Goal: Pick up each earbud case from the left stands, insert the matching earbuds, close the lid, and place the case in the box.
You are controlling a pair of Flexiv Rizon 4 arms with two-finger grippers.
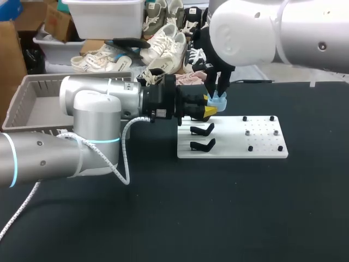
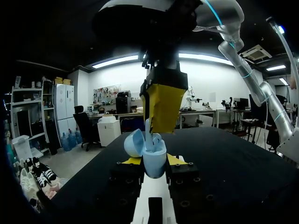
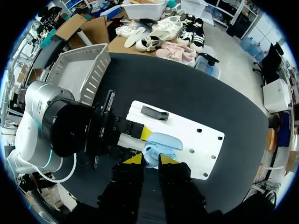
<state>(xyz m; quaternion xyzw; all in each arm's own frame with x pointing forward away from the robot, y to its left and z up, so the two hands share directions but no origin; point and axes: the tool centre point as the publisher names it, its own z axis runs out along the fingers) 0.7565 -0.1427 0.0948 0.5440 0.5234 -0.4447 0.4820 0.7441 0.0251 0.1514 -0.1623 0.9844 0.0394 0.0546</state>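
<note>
Left hand (image 1: 209,111) clamps the open light-blue earbud case (image 2: 154,162) upright above the desk (image 1: 218,213); right hand (image 3: 150,159), pinching an earbud (image 2: 149,132), hangs directly over it, stem pointing down into the case.

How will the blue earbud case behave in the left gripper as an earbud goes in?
The earbud case looks smooth, rounded and rigid, so it may slip or twist between the left gripper's tips. Its open lid would probably swing if bumped. Being small, likely light, it could tilt as the right gripper presses the earbud in.
</note>
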